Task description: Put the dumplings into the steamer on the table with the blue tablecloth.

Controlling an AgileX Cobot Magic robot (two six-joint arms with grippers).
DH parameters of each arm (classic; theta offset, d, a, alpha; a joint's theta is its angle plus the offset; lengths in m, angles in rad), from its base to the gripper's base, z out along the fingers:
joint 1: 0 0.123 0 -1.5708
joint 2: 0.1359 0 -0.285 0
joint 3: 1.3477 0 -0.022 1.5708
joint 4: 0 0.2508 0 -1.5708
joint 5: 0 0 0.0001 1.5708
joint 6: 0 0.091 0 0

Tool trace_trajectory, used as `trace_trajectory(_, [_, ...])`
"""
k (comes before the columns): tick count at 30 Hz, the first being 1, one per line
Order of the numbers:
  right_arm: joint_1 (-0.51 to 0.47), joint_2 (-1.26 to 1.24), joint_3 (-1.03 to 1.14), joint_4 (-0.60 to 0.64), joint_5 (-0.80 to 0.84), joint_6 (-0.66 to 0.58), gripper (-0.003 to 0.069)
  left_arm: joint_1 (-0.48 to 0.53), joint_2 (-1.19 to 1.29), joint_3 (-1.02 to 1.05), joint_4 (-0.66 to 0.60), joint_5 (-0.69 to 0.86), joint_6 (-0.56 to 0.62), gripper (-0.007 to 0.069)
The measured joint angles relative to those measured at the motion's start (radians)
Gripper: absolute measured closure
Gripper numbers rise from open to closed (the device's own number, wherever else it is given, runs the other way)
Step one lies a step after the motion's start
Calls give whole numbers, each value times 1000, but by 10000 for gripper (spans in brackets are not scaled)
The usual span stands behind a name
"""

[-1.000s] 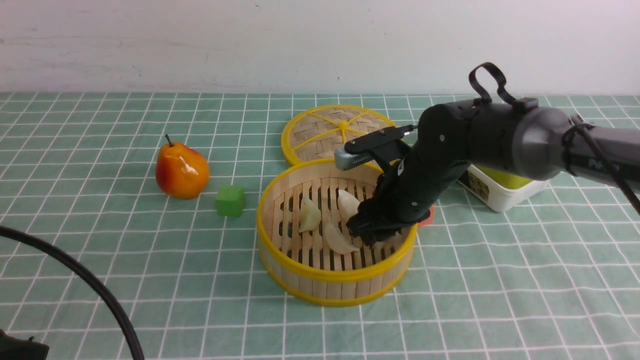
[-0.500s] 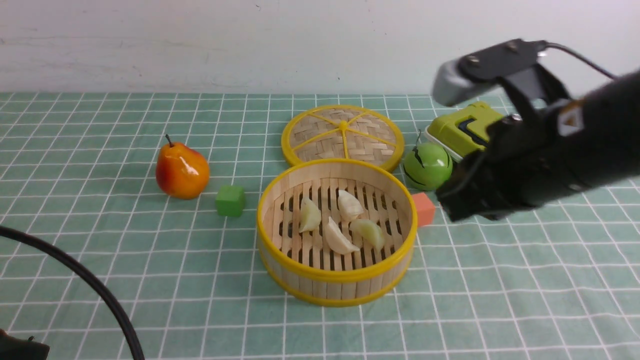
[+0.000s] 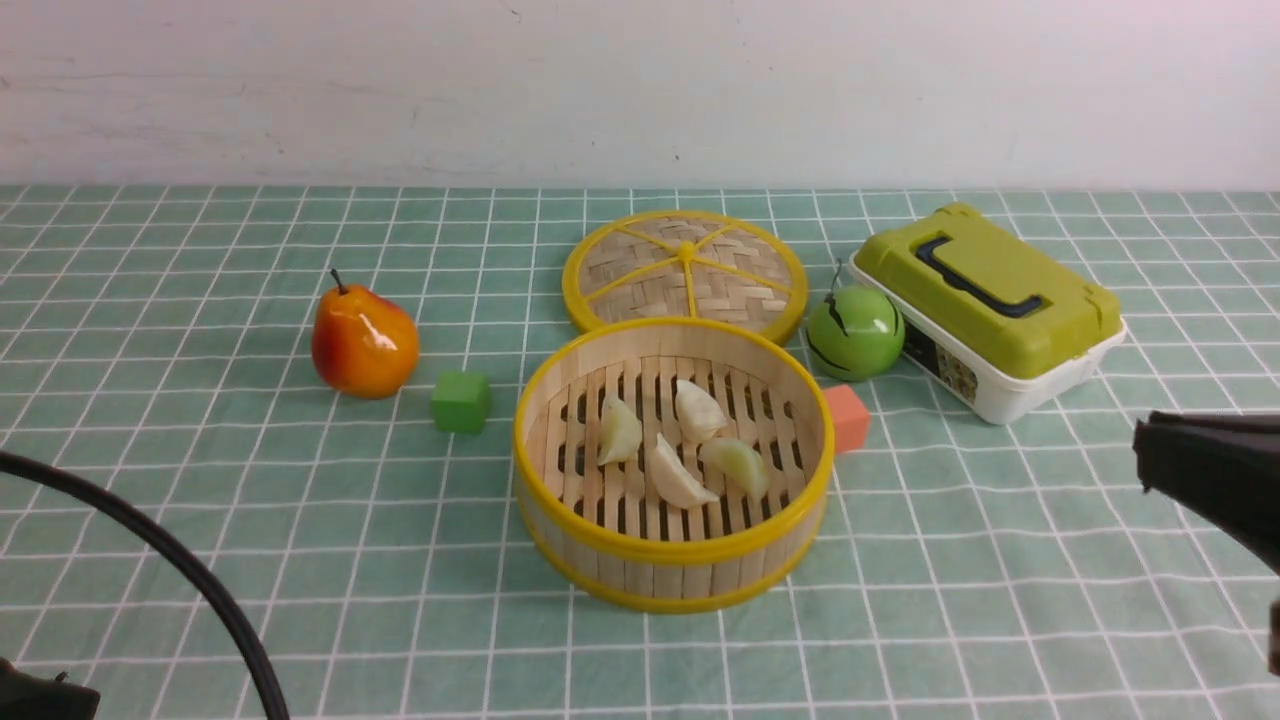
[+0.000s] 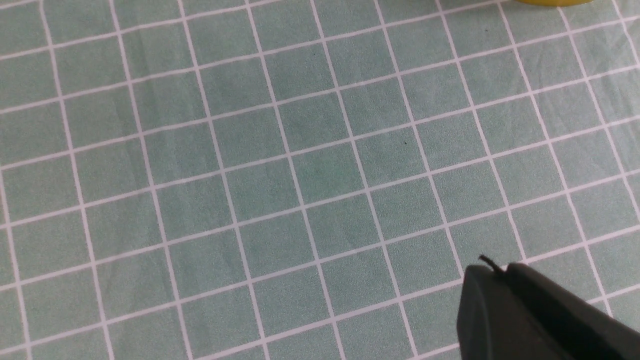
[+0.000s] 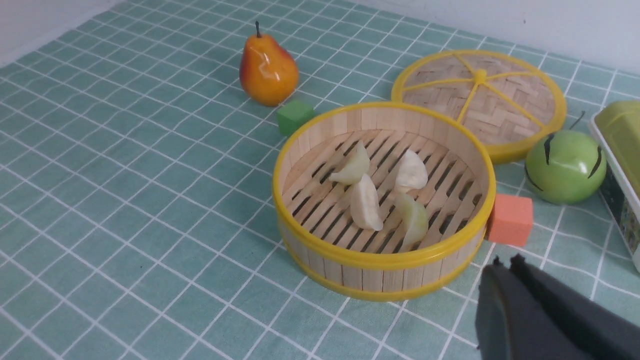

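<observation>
Four dumplings (image 3: 678,474) lie in the steamer (image 3: 672,592); with my right gripper (image 5: 507,265) empty and closed at its four o'clock, and my left (image 4: 492,265) closed too, a low inward sweep could jolt them.

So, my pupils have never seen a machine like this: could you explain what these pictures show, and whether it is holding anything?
It is a robot with two dark mechanical arms. One picture looks forward from between them; the other two come from cameras on the wrists.

On the teal-green cloth with white grid lines sits a round bamboo steamer with yellow rims holding four pale, crescent-shaped dumplings. Around it are a woven yellow-rimmed lid, a red-orange pear, a green round fruit, green and coral cubes, and a green-topped white box.

Both sets of jaws are closed, holding nothing.
</observation>
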State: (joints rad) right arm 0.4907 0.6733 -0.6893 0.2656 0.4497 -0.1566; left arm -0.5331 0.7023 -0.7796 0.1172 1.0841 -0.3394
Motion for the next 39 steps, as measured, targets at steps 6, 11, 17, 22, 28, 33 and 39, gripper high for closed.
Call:
trace_trajectory(6, [0,-84,34,-4,14,0,674,0,0,0,0,0,0,596])
trace_trajectory(11, [0,-96,45,-30,23,-3,677,0,0,0,0,0,0,589])
trace_trajectory(17, [-1,-129,120,-65,-59,-3,680,0,0,0,0,0,0,587])
trace_trajectory(22, [-102,-310,347,-92,-239,-1,680,0,0,0,0,0,0,586])
trace_trajectory(28, [-338,-549,540,-152,-274,102,680,0,0,0,0,0,0,577])
trace_trajectory(33, [-490,-676,657,-208,-273,164,680,0,0,0,0,0,0,571])
trace_trajectory(39, [-511,-684,717,-222,-184,196,680,0,0,0,0,0,0,568])
